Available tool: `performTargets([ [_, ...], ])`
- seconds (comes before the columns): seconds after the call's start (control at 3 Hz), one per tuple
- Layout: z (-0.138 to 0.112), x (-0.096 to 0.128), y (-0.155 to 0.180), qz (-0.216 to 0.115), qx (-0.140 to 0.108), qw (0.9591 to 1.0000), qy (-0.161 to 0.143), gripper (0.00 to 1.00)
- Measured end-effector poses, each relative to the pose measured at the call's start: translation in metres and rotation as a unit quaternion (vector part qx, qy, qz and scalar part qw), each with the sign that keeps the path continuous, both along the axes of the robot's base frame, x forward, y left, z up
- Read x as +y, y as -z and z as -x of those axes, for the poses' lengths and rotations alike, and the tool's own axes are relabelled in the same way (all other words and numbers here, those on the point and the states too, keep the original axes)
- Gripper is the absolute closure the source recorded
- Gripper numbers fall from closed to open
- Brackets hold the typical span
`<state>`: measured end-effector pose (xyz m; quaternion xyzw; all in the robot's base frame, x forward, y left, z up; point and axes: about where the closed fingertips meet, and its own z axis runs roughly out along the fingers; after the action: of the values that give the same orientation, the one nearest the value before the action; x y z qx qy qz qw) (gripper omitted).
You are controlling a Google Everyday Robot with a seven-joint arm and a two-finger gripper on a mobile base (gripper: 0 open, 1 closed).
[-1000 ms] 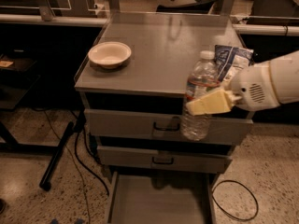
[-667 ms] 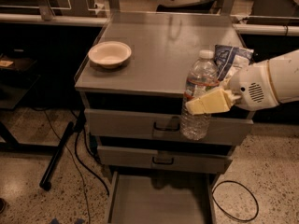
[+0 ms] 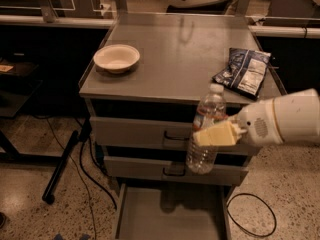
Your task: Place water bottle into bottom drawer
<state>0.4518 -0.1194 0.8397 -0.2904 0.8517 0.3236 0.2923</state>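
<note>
The water bottle (image 3: 205, 129) is clear and ribbed with a white cap and a white-and-red label band. My gripper (image 3: 212, 134) is shut on its middle and holds it upright in the air in front of the two upper drawer fronts. The white arm reaches in from the right. The bottom drawer (image 3: 170, 219) stands pulled open below, a wide shallow grey tray, directly under and a little in front of the bottle. Its floor is bare where it shows.
A cream bowl (image 3: 116, 58) sits at the left on the grey cabinet top (image 3: 175, 49). A blue snack bag (image 3: 242, 71) lies at the top's right edge. Black cables (image 3: 250, 214) loop on the floor beside the cabinet. A dark stand leg (image 3: 60, 164) leans at the left.
The bottle in my gripper has come lower, still in front of the upper drawer fronts.
</note>
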Motion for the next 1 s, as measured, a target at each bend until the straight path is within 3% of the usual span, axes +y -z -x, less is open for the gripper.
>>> performTargets([
  [0.33,0.024,0.017,0.057,-0.017,0.061,0.998,-0.004,1.0],
  [0.67,0.024,0.017,0.057,-0.017,0.061,0.998,-0.004,1.0],
  [1.0,0.028,0.032,0.087,-0.054,0.087,0.9948,0.002,1.0],
])
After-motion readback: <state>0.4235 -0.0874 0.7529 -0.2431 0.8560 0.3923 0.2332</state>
